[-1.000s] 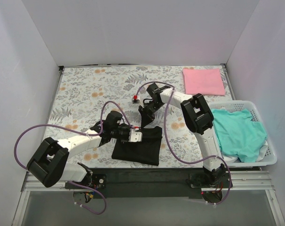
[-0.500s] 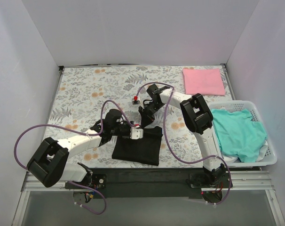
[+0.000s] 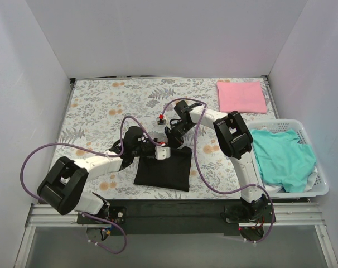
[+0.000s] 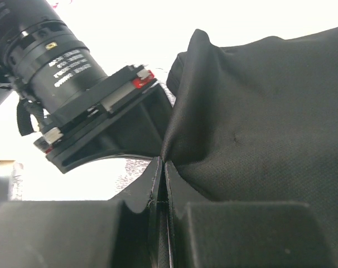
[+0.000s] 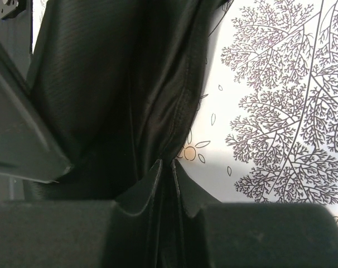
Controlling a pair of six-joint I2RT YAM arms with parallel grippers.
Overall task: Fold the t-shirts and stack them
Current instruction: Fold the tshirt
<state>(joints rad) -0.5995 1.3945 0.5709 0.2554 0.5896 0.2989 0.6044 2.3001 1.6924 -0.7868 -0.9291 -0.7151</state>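
The black t-shirt (image 3: 164,170) lies folded near the table's front edge, its far edge lifted. My left gripper (image 3: 159,153) is shut on that far edge at the left; the pinched cloth (image 4: 241,139) shows in the left wrist view. My right gripper (image 3: 172,143) is shut on the same edge just to the right, with black fabric (image 5: 119,84) bunched between its jaws. The pink t-shirt (image 3: 241,96) lies folded flat at the far right. The teal t-shirt (image 3: 281,157) sits crumpled in the white basket (image 3: 320,187).
The floral table cloth (image 3: 102,106) covers the table. The white basket stands at the right edge. Purple cables (image 3: 198,162) loop from both arms over the cloth. White walls close the table on three sides.
My left gripper has moved the black shirt's far edge a little away from the front edge, and the shirt now hangs flatter and more squared. The left arm has swung toward the centre.
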